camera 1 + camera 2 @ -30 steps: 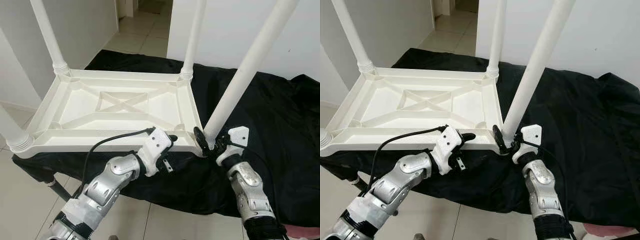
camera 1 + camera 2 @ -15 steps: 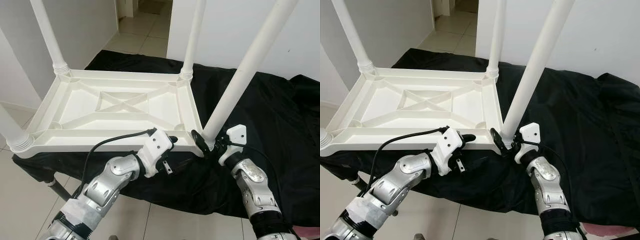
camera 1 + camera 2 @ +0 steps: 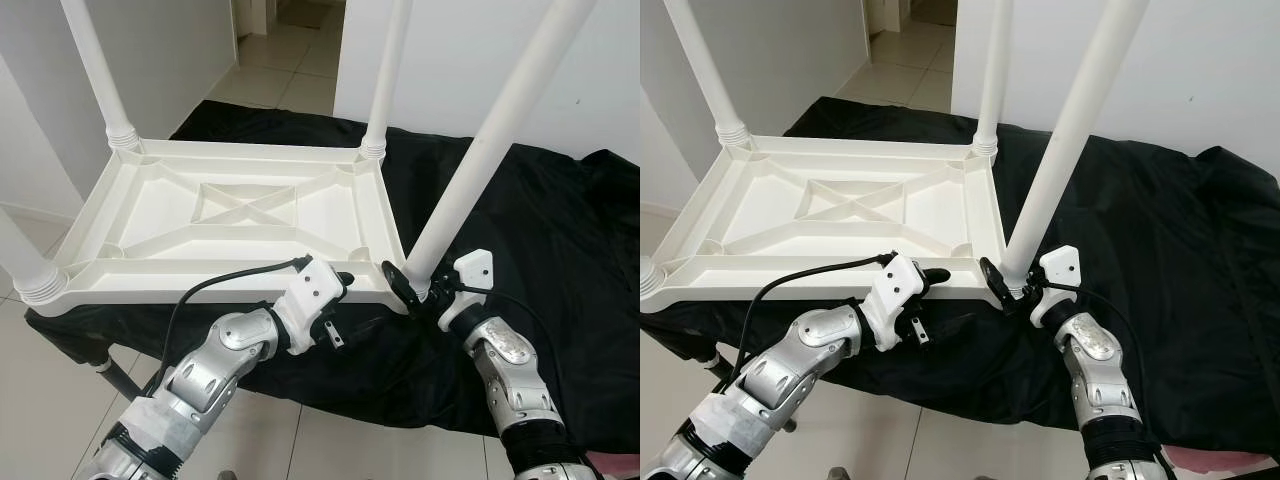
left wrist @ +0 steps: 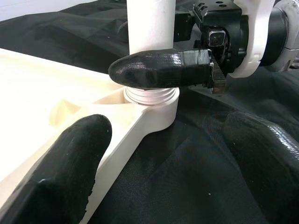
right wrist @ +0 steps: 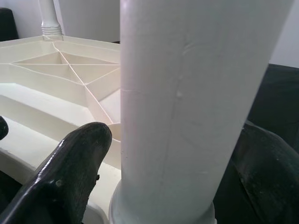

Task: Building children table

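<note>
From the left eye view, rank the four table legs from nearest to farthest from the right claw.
1. Near-right leg: between the right claw's fingers, at the tabletop's near-right corner.
2. Far-right leg: beyond it, at the far-right corner.
3. Near-left leg: across the tabletop, near-left corner.
4. Far-left leg: diagonally opposite corner.

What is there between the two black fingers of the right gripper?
The base of the near white plastic table leg stands between the right gripper's fingers, just above its socket in the upturned white tabletop; the right wrist view shows it best.
</note>
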You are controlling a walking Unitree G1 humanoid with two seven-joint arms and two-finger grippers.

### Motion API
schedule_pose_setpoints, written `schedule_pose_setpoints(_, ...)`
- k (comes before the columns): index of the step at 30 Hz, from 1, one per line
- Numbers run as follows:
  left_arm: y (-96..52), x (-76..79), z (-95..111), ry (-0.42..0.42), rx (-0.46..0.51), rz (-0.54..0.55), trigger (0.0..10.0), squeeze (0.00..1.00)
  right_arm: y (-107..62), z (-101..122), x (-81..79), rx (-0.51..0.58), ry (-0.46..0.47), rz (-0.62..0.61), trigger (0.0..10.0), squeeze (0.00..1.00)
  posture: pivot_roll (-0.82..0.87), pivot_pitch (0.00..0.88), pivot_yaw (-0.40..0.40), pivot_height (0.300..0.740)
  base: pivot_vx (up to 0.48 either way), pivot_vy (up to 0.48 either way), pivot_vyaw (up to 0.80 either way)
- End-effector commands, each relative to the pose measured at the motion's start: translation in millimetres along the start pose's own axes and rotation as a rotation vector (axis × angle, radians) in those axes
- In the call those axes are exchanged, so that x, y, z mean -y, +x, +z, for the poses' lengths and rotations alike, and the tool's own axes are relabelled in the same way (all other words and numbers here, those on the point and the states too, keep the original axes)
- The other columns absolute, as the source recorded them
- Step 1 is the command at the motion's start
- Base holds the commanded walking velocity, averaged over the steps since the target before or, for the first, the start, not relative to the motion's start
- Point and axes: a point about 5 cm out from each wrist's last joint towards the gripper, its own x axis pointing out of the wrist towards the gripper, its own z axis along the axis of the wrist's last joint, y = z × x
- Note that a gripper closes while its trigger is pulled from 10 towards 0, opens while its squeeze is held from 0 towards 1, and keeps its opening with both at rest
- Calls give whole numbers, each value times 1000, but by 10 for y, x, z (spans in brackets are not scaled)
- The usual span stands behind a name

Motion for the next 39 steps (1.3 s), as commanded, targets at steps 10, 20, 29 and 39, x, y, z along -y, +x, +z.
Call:
schedule_pose_setpoints(10, -12, 62, 36, -25, 11, -129, 10000, 1000, -3, 12, 38, 5, -3, 7, 10000, 0, -40, 0, -23, 740, 0, 0, 0)
schedule_pose_setpoints(20, 0, 42, 34, 12, 2, -106, 10000, 0, 2, 16, 45, 9, 0, 5, 10000, 0, -43, 0, -23, 740, 0, 0, 0)
schedule_pose_setpoints(29, 9, 36, 44, 13, 8, -106, 10000, 1000, 8, 23, 54, 11, 2, 5, 10000, 0, -45, 0, -25, 740, 0, 0, 0)
schedule_pose_setpoints(39, 15, 34, 42, 24, 4, -93, 10000, 0, 7, 25, 63, 8, 1, 11, 10000, 0, -44, 0, -27, 740, 0, 0, 0)
